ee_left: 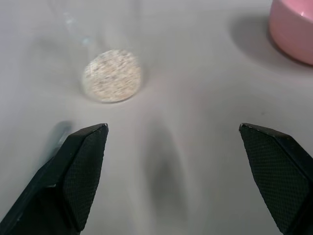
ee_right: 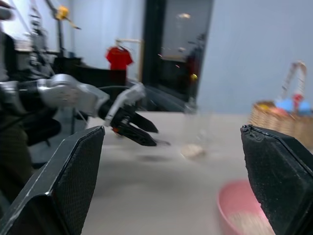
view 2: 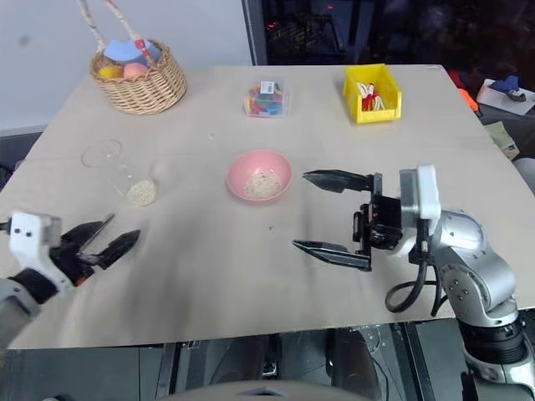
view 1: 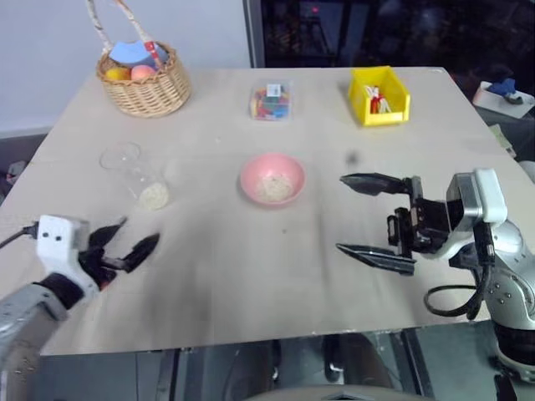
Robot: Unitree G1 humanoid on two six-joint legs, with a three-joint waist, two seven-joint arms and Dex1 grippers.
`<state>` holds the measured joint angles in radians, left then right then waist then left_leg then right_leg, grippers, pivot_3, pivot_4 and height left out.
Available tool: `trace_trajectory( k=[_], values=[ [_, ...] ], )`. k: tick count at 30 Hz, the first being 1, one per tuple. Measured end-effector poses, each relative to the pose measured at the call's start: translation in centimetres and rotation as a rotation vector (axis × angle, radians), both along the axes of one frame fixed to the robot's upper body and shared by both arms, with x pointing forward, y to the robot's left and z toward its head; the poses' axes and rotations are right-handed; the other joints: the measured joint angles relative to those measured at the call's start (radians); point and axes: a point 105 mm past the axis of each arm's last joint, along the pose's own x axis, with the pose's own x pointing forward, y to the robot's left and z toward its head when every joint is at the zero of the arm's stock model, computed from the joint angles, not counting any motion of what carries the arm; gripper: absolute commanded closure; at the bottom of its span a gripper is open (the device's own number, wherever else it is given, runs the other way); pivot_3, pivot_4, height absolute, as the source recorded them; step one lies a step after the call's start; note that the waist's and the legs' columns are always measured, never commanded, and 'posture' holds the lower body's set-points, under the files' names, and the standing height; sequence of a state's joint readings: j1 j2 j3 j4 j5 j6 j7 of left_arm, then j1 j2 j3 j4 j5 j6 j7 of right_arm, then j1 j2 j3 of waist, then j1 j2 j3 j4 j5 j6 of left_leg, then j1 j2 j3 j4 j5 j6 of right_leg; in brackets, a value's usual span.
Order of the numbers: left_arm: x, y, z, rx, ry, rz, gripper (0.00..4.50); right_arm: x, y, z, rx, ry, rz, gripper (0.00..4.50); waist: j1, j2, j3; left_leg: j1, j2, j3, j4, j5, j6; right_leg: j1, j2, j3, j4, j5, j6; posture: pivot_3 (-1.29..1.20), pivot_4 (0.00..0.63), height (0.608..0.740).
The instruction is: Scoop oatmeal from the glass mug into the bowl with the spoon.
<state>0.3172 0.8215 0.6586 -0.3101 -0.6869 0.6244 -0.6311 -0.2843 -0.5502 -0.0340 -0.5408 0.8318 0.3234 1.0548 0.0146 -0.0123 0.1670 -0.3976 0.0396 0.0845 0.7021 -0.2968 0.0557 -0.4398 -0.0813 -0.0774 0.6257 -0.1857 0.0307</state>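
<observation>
table (view 1: 251,276): pale wood | wall (view 1: 50,50): light grey, left | window (view 1: 384,33): dark, behind

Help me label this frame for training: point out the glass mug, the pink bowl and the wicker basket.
glass mug (view 1: 140,177): left eye view, on its clear side wall above the oats.
pink bowl (view 1: 251,171): left eye view, on its left rim.
wicker basket (view 1: 150,93): left eye view, on its woven front wall.

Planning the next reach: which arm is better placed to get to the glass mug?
Left. Its open end effector sits just short of the glass mug on that side; the right end effector hangs beyond the bowl.
</observation>
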Motion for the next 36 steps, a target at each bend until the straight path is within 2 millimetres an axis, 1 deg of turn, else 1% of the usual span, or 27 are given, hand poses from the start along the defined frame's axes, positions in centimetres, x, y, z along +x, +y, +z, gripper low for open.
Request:
trace_trajectory(
  k=[2,3,4,5,9,11,13,14,17,19,20,21,23,27,30,31,33,34,36],
  values=[
    [0.0,1.6,0.5,0.027,0.036,-0.011,0.01,-0.1,0.1,0.2,0.005,-0.001,0.004,0.00,0.001,0.000,0.000,0.000,-0.001,0.001,0.000,0.000,0.000,0.000,-0.001,0.000,0.000,0.000,0.001,0.00,0.150,0.740],
    [0.0,2.6,0.6,0.053,0.078,-0.014,0.01,0.0,0.3,0.2,0.010,0.001,0.007,0.00,0.000,-0.001,0.000,0.000,0.000,0.001,0.000,0.000,0.000,0.000,-0.001,-0.001,0.000,0.000,0.001,0.00,0.150,0.740],
    [0.1,4.7,1.1,0.094,0.122,0.010,0.01,0.0,0.4,0.3,0.009,0.002,0.010,0.00,0.000,0.000,0.001,0.000,0.000,0.001,-0.001,0.000,0.000,-0.001,0.000,-0.001,0.000,-0.001,0.001,0.00,0.150,0.740],
    [0.3,5.5,1.4,0.113,0.135,0.017,0.01,0.0,0.5,0.3,0.008,0.004,0.011,0.00,-0.001,0.001,0.001,0.000,0.000,0.002,-0.001,0.000,0.000,-0.001,-0.001,-0.001,0.000,-0.001,0.001,0.00,0.150,0.740],
    [1.1,7.9,1.3,0.141,0.219,0.014,0.01,0.1,0.7,0.2,0.004,0.005,0.001,0.00,0.001,0.001,0.002,-0.001,0.000,0.002,-0.001,0.000,0.000,-0.003,-0.001,-0.001,0.001,0.000,0.001,0.00,0.150,0.740],
    [1.8,8.9,0.5,0.148,0.305,-0.003,0.01,0.3,0.7,-0.1,-0.008,0.010,-0.020,0.00,0.000,0.001,0.002,-0.002,-0.001,0.004,-0.001,0.000,-0.001,-0.003,-0.001,-0.001,0.001,0.001,-0.001,0.00,0.150,0.740],
    [2.0,9.0,-0.6,0.145,0.369,-0.034,0.01,0.4,0.5,-0.4,-0.015,0.013,-0.040,0.00,-0.001,0.001,0.001,-0.002,-0.002,0.008,-0.001,0.000,-0.001,-0.004,-0.001,0.001,0.001,0.002,-0.002,0.00,0.150,0.740],
    [2.0,9.0,-1.6,0.148,0.422,-0.060,0.50,0.4,0.4,-0.8,-0.018,0.022,-0.054,0.00,-0.001,0.001,0.001,-0.003,-0.002,0.012,-0.001,0.000,-0.001,-0.005,0.000,0.001,0.000,0.002,-0.002,0.00,0.150,0.740],
    [2.1,9.5,-2.0,0.186,0.464,-0.078,1.76,0.4,0.2,-1.5,-0.032,0.041,-0.085,0.00,-0.002,0.002,0.001,-0.003,-0.002,0.015,-0.001,0.000,-0.001,-0.006,0.000,0.003,0.001,0.002,-0.001,0.00,0.150,0.740],
    [1.9,9.8,-2.2,0.208,0.486,-0.088,2.67,0.1,0.1,-1.8,-0.039,0.046,-0.093,0.00,-0.002,0.002,0.000,-0.002,-0.002,0.016,-0.002,0.000,-0.001,-0.006,0.000,0.004,0.002,0.002,-0.001,0.00,0.150,0.740],
    [1.9,9.9,-2.3,0.210,0.490,-0.089,2.96,0.0,0.1,-1.8,-0.040,0.047,-0.096,0.00,-0.003,0.003,0.000,-0.001,-0.001,0.017,-0.002,0.000,-0.001,-0.006,0.000,0.005,0.002,0.001,-0.001,0.00,0.150,0.740],
    [1.8,9.8,-2.5,0.214,0.497,-0.096,3.62,0.0,0.0,-1.9,-0.040,0.050,-0.105,0.00,-0.003,0.003,0.000,-0.001,-0.001,0.018,-0.002,0.000,-0.001,-0.006,0.000,0.007,0.002,0.000,0.001,0.00,0.150,0.740],
    [1.8,9.7,-2.6,0.209,0.498,-0.105,4.45,0.0,0.0,-2.1,-0.040,0.057,-0.111,0.00,-0.003,0.004,0.000,0.000,0.000,0.018,-0.002,0.000,0.000,-0.006,-0.001,0.009,0.002,0.000,0.001,0.00,0.150,0.740],
    [1.5,9.5,-2.8,0.188,0.492,-0.109,4.45,0.0,-0.1,-2.1,-0.043,0.054,-0.114,0.00,-0.003,0.004,-0.001,0.001,0.000,0.016,-0.001,-0.001,0.001,-0.006,-0.001,0.011,0.002,0.000,0.001,0.00,0.150,0.740],
    [1.1,8.7,-2.6,0.154,0.435,-0.135,4.45,0.2,-0.1,-2.2,-0.046,0.058,-0.117,0.00,-0.005,0.005,-0.001,0.001,0.001,0.017,-0.001,-0.001,0.001,-0.008,-0.001,0.013,0.003,0.002,-0.002,0.00,0.150,0.740],
    [0.8,8.2,-2.6,0.143,0.411,-0.152,4.45,0.4,-0.1,-2.2,-0.048,0.060,-0.120,0.00,-0.005,0.004,-0.001,0.001,0.001,0.017,-0.001,-0.001,0.001,-0.008,-0.001,0.013,0.003,0.002,-0.002,0.00,0.150,0.740],
    [-0.2,6.6,-2.9,0.100,0.363,-0.211,4.45,0.7,0.0,-2.2,-0.060,0.056,-0.135,0.00,-0.008,0.004,-0.001,-0.001,0.001,0.017,-0.001,-0.001,0.002,-0.009,-0.002,0.012,0.002,0.002,-0.002,0.00,0.150,0.740],
    [-1.0,5.8,-2.8,0.084,0.343,-0.238,4.45,0.9,0.0,-2.3,-0.073,0.060,-0.147,0.00,-0.011,0.001,0.000,-0.002,0.001,0.017,-0.001,-0.002,0.002,-0.009,-0.001,0.012,0.001,0.002,-0.002,0.00,0.150,0.740],
    [-2.6,3.8,-1.8,0.059,0.266,-0.305,4.45,1.5,-0.2,-3.1,-0.138,0.089,-0.198,0.00,-0.015,-0.002,-0.001,-0.002,0.001,0.016,-0.001,-0.002,0.002,-0.009,-0.002,0.011,0.001,0.002,-0.002,0.00,0.150,0.740]
  ],
)
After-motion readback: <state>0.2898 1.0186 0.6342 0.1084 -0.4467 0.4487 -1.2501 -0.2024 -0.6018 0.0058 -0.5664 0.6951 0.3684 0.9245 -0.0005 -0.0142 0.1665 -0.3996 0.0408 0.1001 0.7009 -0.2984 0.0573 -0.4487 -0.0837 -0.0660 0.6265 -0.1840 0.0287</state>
